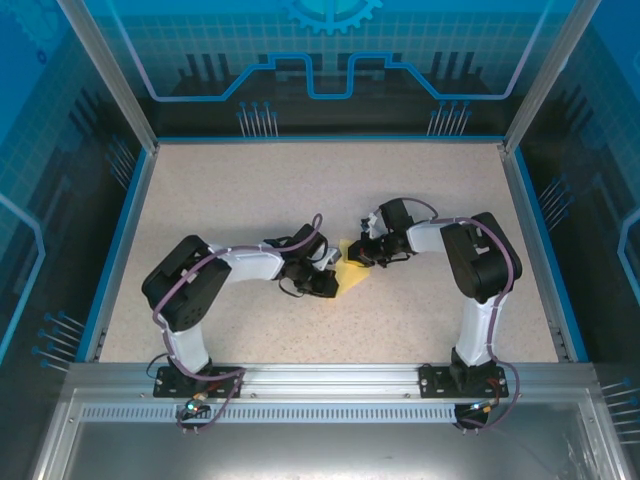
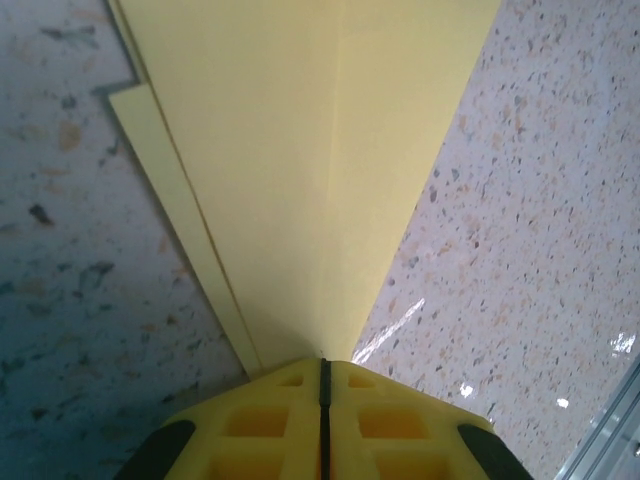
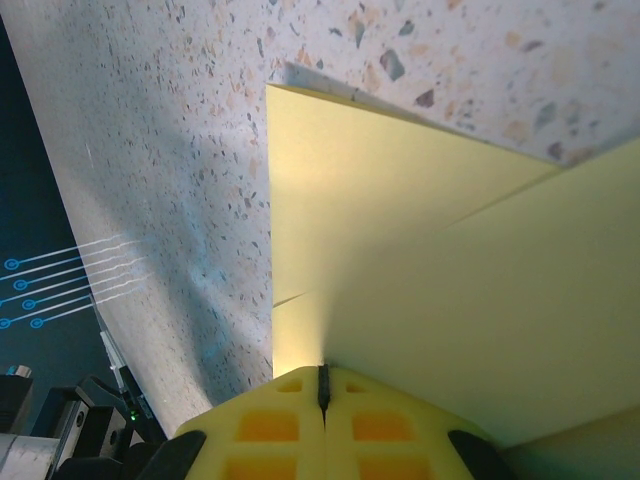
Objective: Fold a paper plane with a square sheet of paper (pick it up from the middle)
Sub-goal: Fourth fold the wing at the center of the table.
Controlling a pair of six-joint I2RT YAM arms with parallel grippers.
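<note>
The left claw (image 2: 322,368) has its yellow jaws pressed together on the narrow end of the paper (image 2: 300,150). The paper fans out ahead of it in folded layers, with a crease running straight from the seam. The right claw (image 3: 322,375) pinches another edge of the same paper, whose layers spread ahead and to its right. The paper spans the gap between both claws, near the middle of the speckled table (image 1: 300,190); whether it touches the table is unclear.
</note>
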